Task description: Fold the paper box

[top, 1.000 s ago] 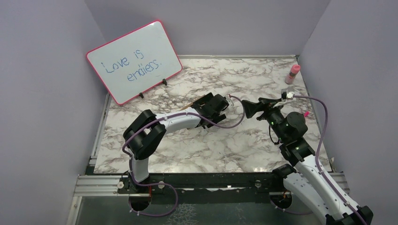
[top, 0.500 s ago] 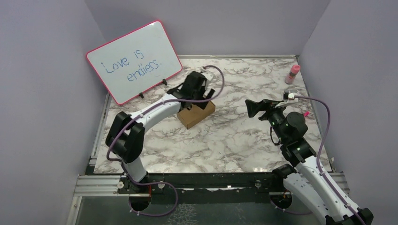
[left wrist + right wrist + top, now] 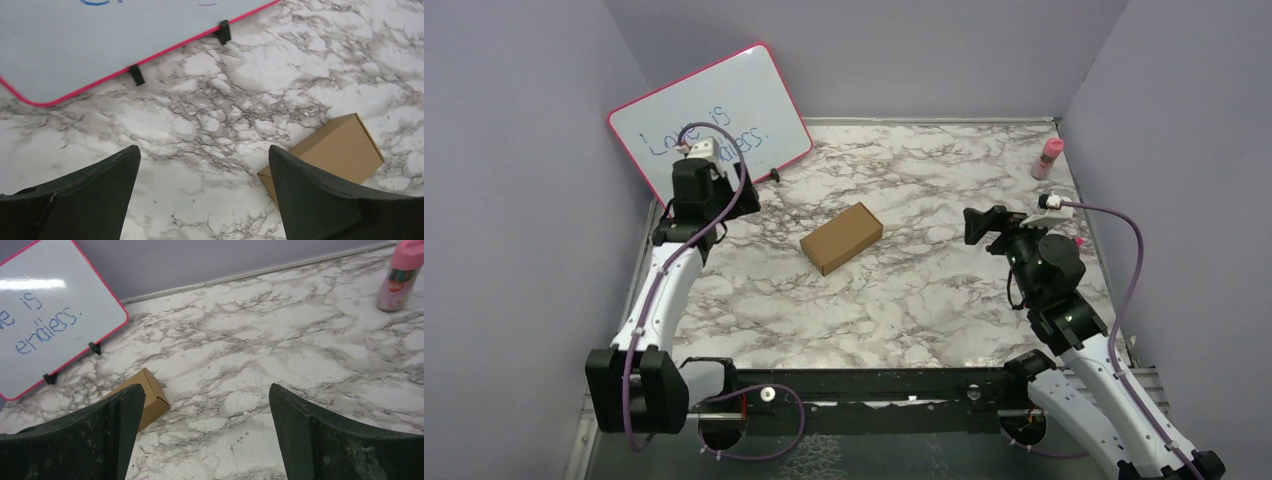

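Resting closed on marble table (image 3: pixel 924 300), paper box (image 3: pixel 842 238) lies apart from left gripper (image 3: pixel 202 151) & right gripper (image 3: pixel 207 390); both spread wide, w/ nothing held.

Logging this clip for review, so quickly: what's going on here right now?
Nothing is being handled. The paper box lies as a closed brown carton in the middle of the table, untouched. The left gripper hangs open near the whiteboard at the far left; the right gripper hangs open on the right, facing the box. A pink bottle stands in the far right corner.
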`<state>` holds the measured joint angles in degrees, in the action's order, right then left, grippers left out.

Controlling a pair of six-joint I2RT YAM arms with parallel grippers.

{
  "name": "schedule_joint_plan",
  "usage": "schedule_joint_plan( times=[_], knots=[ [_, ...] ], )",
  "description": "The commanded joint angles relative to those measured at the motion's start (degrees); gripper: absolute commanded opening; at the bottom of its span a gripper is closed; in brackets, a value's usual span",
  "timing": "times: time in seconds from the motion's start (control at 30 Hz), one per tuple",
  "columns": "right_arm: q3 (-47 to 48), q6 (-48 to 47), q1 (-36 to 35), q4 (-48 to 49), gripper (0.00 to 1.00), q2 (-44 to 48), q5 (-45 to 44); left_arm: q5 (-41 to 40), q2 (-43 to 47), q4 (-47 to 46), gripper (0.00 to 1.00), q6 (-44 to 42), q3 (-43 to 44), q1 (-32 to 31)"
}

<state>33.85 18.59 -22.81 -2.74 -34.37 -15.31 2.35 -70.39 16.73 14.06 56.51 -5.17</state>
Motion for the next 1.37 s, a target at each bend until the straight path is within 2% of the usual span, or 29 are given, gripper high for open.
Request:
schedule_joint_plan(
  times=[0.0, 0.13, 0.23, 0.47, 0.6, 0.77, 1.0, 1.33],
  knots=[
    [3.65, -3.45, 0.13, -3.43, 1.0, 0.86, -6.33, -0.12, 10.33, 0.18, 0.99, 1.11, -3.73, 4.55],
    [6.06, -7.83, 0.09, -5.26, 1.0, 1.07, -9.82, -4.69, 20.21, -0.26, 0.99, -1.86, -6.67, 4.55],
    [6.18, -9.48, 0.13, -5.32, 1.0, 2.22, -12.02, -8.12, 29.08, -4.34, 0.99, -3.85, -11.4, 4.55],
    [1.82, -11.85, 0.14, -0.57, 1.0, 5.76, -14.84, -6.91, 40.74, -12.84, 0.99, -8.16, -19.5, 4.6],
    [1.21, -12.5, 0.13, 0.21, 1.0, 6.26, -15.68, -7.1, 42.19, -16.11, 0.99, -6.41, -21.58, 4.6],
    [-0.43, -14.38, 0.13, 2.21, 1.0, 6.9, -14.78, -12.8, 43.58, -16.18, 0.99, 1.46, -22.29, 6.11],
    [-1.45, -15.41, 0.13, 4.56, 1.0, 7.94, -13.9, -8.51, 43.44, -16.03, 0.99, -0.67, -22.04, 6.63],
    [-2.05, -16.04, 0.11, 5.2, 1.0, 8.37, -13.23, -8.75, 43.14, -16.47, 0.99, 0.09, -22.41, 6.93]
  ],
)
